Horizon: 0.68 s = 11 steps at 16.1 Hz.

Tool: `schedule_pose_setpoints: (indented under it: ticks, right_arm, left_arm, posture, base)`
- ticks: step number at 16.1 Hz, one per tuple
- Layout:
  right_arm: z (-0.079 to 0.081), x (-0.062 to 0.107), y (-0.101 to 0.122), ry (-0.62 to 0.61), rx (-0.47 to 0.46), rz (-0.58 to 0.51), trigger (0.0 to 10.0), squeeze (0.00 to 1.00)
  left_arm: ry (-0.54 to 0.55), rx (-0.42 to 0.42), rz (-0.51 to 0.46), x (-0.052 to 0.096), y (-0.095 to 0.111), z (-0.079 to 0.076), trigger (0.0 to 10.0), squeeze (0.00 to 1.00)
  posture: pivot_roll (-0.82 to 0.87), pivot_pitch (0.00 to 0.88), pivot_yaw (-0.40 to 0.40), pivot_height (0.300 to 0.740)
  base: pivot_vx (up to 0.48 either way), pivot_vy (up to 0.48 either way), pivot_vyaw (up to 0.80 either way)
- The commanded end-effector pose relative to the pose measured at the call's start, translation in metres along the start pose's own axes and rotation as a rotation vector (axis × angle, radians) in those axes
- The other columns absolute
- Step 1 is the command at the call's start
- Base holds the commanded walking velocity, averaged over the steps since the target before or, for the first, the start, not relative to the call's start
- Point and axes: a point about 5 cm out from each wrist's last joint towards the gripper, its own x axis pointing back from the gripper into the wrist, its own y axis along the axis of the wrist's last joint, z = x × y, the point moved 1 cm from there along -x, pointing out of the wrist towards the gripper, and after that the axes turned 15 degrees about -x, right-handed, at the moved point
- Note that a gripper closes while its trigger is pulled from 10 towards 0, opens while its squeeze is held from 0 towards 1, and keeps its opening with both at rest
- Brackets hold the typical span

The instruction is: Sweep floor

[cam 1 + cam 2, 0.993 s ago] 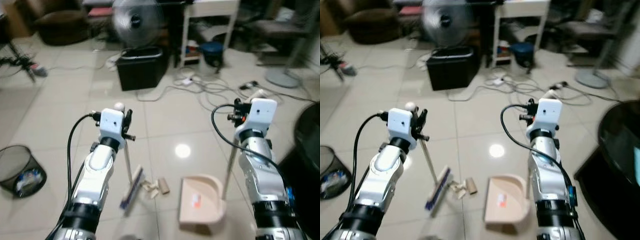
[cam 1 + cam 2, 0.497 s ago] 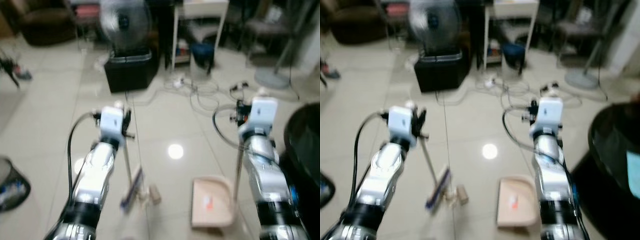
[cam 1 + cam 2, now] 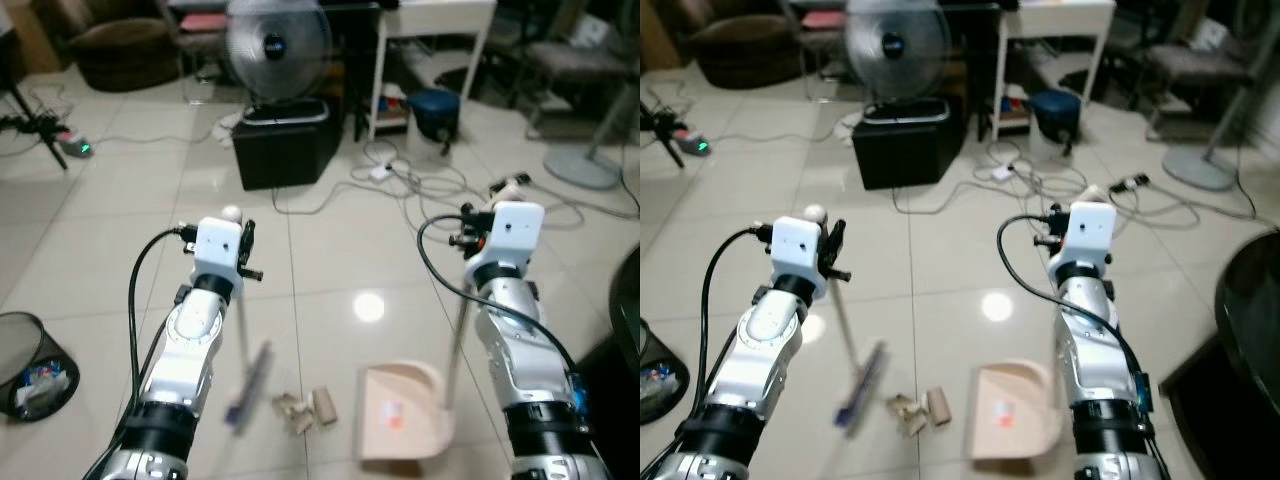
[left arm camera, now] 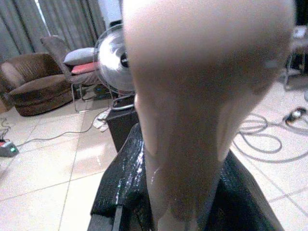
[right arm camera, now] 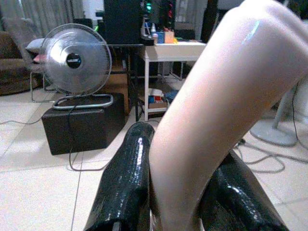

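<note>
My left gripper (image 3: 246, 250) is shut on the beige broom handle (image 4: 202, 120), with black fingers (image 4: 120, 187) on both sides of it. The broom head (image 3: 248, 385) hangs low over the tiles, blurred, just left of a small pile of debris (image 3: 305, 410): crumpled paper and a short brown roll. Right of the pile a beige dustpan (image 3: 400, 425) rests on the floor. Its upright handle (image 5: 216, 120) is held in my right gripper (image 3: 468, 238), which is shut on it.
A wire waste bin (image 3: 30, 365) stands at the left. Ahead are a black box (image 3: 285, 150) with a fan (image 3: 277, 45) on it, loose cables (image 3: 420, 180) on the tiles, and a white table (image 3: 430, 20). A dark round tabletop (image 3: 628, 300) sits at the right edge.
The camera swung and blurred, then settled. The broom head has come away from the debris to the left and is now blurred in motion. The dustpan stays right of the pile.
</note>
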Motion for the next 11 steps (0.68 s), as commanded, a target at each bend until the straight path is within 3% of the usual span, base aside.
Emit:
schedule_pose_setpoints:
  ticks: [1, 11]
  right_arm:
    - [0.0132, -0.0021, 0.0098, 0.043, -0.031, -0.052, 10.0, 0.00]
    - [0.0129, -0.0009, 0.0056, 0.037, 0.024, -0.082, 10.0, 0.00]
  left_arm:
    - [0.030, -0.044, -0.023, -0.0010, 0.0034, 0.0121, 10.0, 0.00]
    - [0.026, -0.054, -0.011, 0.0024, 0.0005, 0.0150, 10.0, 0.00]
  posture:
    - [-0.06, 0.000, 0.015, 0.740]
    - [-0.04, 0.035, 0.026, 0.740]
  base:
    - [0.352, 0.000, 0.00]
    - [0.353, 0.000, 0.00]
